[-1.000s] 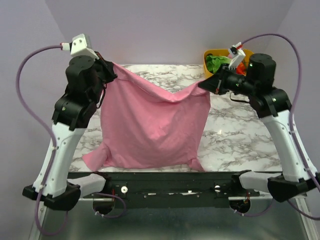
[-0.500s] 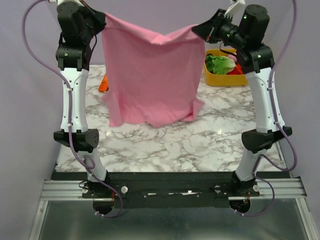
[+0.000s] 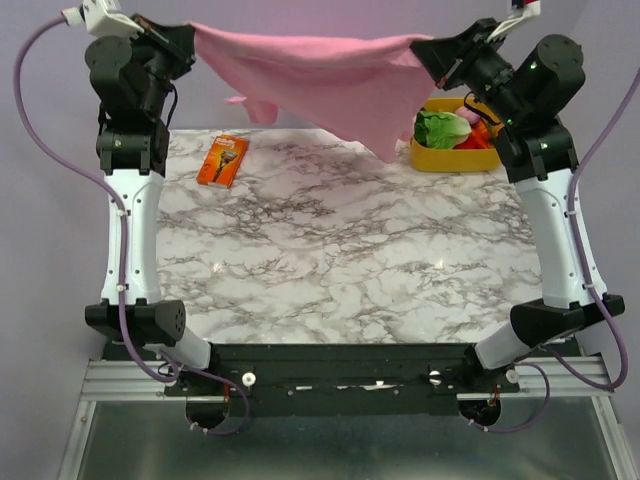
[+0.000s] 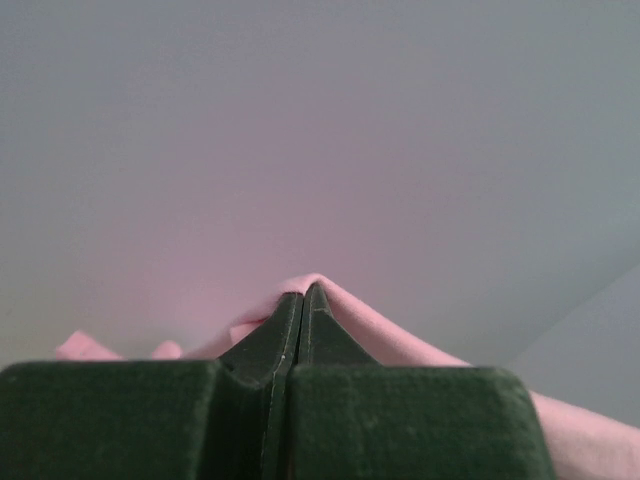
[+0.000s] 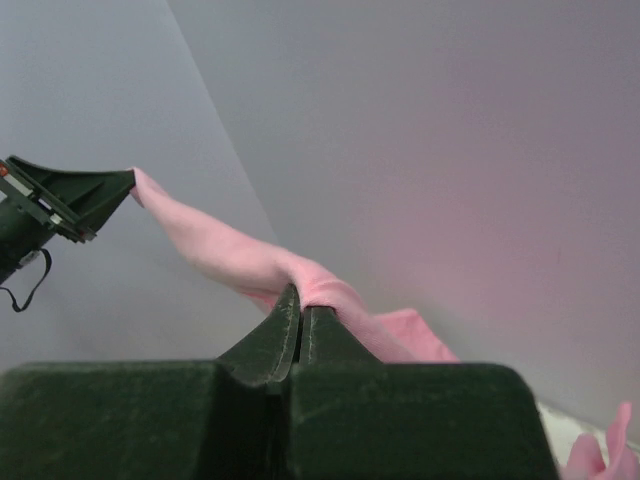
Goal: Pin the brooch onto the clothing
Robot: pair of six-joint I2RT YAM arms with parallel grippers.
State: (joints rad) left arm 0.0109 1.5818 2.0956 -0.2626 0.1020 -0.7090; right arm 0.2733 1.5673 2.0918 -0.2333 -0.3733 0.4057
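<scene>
At the table's (image 3: 350, 260) far right, a yellow tub (image 3: 445, 161) holds lettuce (image 3: 440, 128) and something red (image 3: 479, 136). High above, left gripper (image 3: 193, 33) and right gripper (image 3: 418, 45) each clench an edge of the shirt (image 3: 330, 75), stretched between them.

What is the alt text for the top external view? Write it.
A pink T-shirt hangs stretched in the air between the left claw and right claw, each shut on it, high above a marble table. An orange package lies far left on the table; a yellow tub of greens stands far right.
</scene>
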